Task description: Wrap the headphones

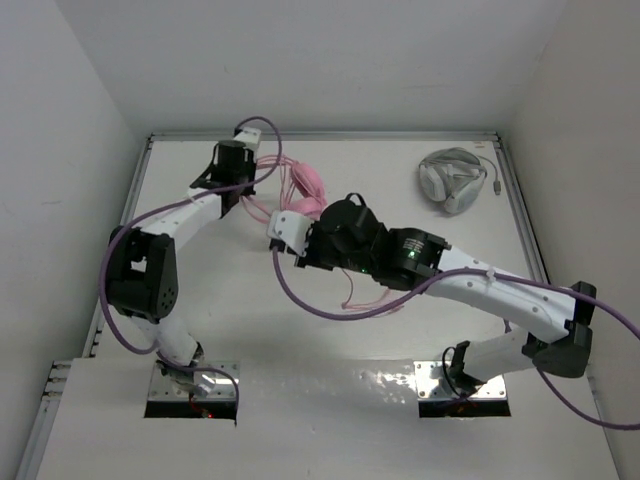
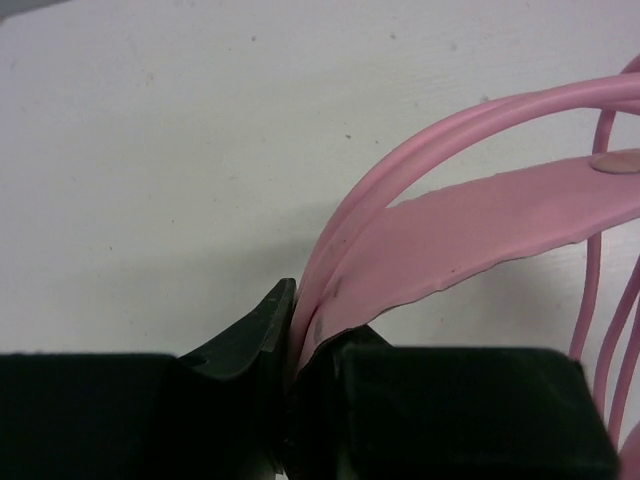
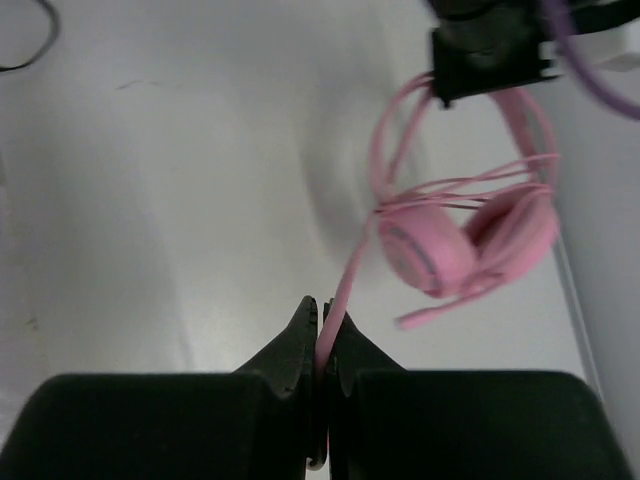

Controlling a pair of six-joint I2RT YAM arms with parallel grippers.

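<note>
Top external view, left to right: left end effector, clenched on the thin pink headband; the headphones near 12 o'clock of the tabletop, between the two arms; right end effector, pinched shut on the pink cable; grey-white headphones at 2 o'clock, well apart. A slack loop of cable lies under the right forearm. Risks, as judged: the headband is gripped by a narrow edge, so a pull along the cable could twist or drag it out of the left jaws. The cable is thin and smooth and may slide through the right pinch, loosening any turn. The slack loop could snag on the right arm. Left wrist view alone shows the bite on the headband. Right wrist view alone shows the earcups hanging under the left end effector at 1 o'clock, with cable strands crossing just above them. Only the top view shows the slack loop.
</note>
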